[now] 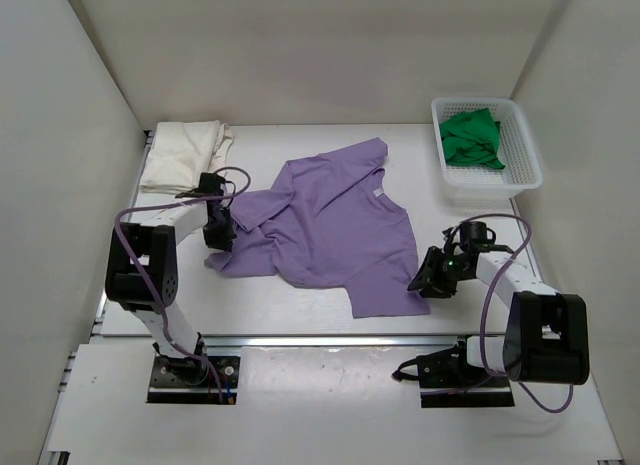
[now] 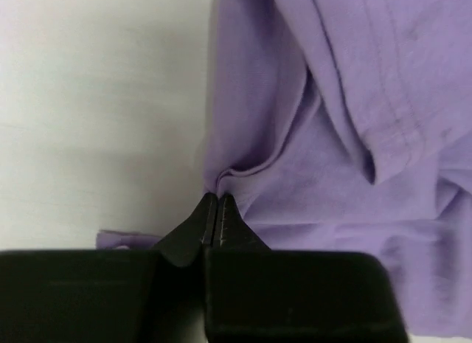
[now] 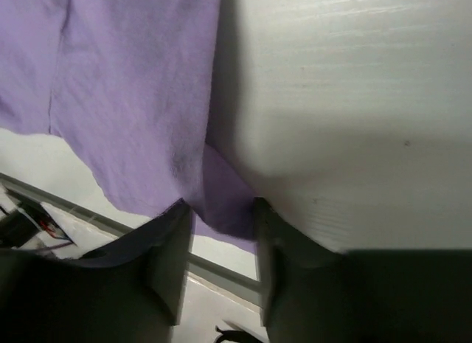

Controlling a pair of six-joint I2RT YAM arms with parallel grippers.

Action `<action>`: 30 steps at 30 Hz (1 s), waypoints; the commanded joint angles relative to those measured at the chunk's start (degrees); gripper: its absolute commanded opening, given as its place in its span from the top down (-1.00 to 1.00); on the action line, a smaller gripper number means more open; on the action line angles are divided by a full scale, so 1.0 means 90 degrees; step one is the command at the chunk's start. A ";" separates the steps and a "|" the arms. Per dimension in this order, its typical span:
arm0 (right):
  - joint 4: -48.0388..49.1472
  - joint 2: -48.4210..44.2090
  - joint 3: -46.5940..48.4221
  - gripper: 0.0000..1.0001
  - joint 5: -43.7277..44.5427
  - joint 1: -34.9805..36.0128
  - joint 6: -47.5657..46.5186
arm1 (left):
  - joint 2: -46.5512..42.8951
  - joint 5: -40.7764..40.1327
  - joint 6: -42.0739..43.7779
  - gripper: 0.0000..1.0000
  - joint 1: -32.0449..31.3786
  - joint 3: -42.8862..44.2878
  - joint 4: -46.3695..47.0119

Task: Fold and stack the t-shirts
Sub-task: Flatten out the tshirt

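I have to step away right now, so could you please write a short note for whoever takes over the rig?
Left gripper: shut, pinching the lavender t-shirt at its left edge.
Right gripper: open, straddling its near right corner.
Cream t-shirt lies folded at far left; green t-shirt sits crumpled in the basket.
Done: cream one, apparently.
Left: fold lavender, then green, stack all three.

My left claw [image 2: 212,214] is plain matte black; my right claw [image 3: 220,225] is the same dark shade; the lavender t-shirt [image 1: 330,220] is one even pale purple with no print, and has a small white label at the collar; the cream t-shirt [image 1: 185,153] is plain off-white; the green t-shirt [image 1: 470,137] is a bright, solid green; the basket [image 1: 522,155] is white lattice; the table [image 1: 260,150] is white, faintly grained.
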 commanded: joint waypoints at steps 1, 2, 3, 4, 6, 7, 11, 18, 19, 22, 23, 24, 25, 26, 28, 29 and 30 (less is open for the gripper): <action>0.0255 0.0231 -0.0089 0.36 -0.0088 -0.0008 0.0226 | -0.0236 0.0417 -0.0523 0.99 0.0287 0.0361 0.0352; 0.0458 0.0396 -0.0061 0.65 -0.0254 -0.0144 0.0217 | -0.0169 0.0543 -0.0816 1.00 0.0433 0.0556 0.0352; 0.0547 0.0553 -0.0041 0.74 -0.0371 -0.0280 0.0217 | -0.0139 0.0728 -0.0954 1.00 0.0531 0.0684 0.0333; 0.0635 0.0631 -0.0022 1.00 -0.0498 -0.0349 0.0188 | -0.0061 0.0836 -0.1188 1.00 0.0648 0.0898 0.0313; 0.0695 0.0807 0.0134 0.99 -0.0820 -0.0768 0.0032 | 0.0163 0.0983 -0.1443 1.00 0.0854 0.1317 0.0108; 0.0695 0.0827 0.0270 1.00 -0.0957 -0.0838 0.0041 | 0.0300 0.1032 -0.1483 1.00 0.0816 0.1513 0.0098; 0.0413 0.0652 0.0837 1.00 -0.0997 -0.0995 -0.0095 | 0.0799 0.0953 -0.1640 1.00 0.0747 0.2538 -0.0808; -0.0563 -0.0645 0.0964 0.99 -0.0626 -0.0311 -0.0144 | -0.1092 0.0720 -0.1775 1.00 0.0445 0.2004 -0.2769; -0.0845 -0.0773 0.1061 0.99 -0.0617 -0.0311 -0.0251 | -0.1260 0.0691 -0.1834 1.00 0.0445 0.1984 -0.3208; -0.1335 -0.0706 0.1403 1.00 -0.0471 -0.0087 -0.0398 | -0.1720 0.0944 -0.1951 0.98 0.0464 0.2480 -0.4078; -0.1336 -0.0686 0.1424 0.98 -0.0402 -0.0067 -0.0437 | -0.1663 0.1012 -0.1952 0.94 0.0464 0.2966 -0.4507; -0.1307 -0.0686 0.1549 0.98 -0.0344 -0.0086 -0.0486 | -0.1556 0.0955 -0.1961 0.93 0.0483 0.3483 -0.4676; -0.1259 -0.0686 0.1599 1.00 -0.0343 -0.0193 -0.0467 | -0.1535 0.0925 -0.1971 0.88 0.0503 0.3691 -0.4880; -0.1171 -0.0551 0.1571 1.00 -0.0343 -0.0329 -0.0428 | -0.1545 0.1215 -0.2058 0.80 0.0561 0.3693 -0.4854; -0.0986 -0.0346 0.1609 0.99 -0.0470 -0.0388 -0.0350 | -0.1448 0.1490 -0.2234 0.79 0.0659 0.3207 -0.4582; -0.0869 -0.0190 0.1629 0.98 -0.0509 -0.0408 -0.0301 | -0.1360 0.1308 -0.2274 0.75 0.0592 0.2818 -0.4299; -0.0703 -0.0091 0.1648 0.99 -0.0577 -0.0380 -0.0242 | -0.1156 0.1209 -0.2371 0.74 0.0475 0.2447 -0.4132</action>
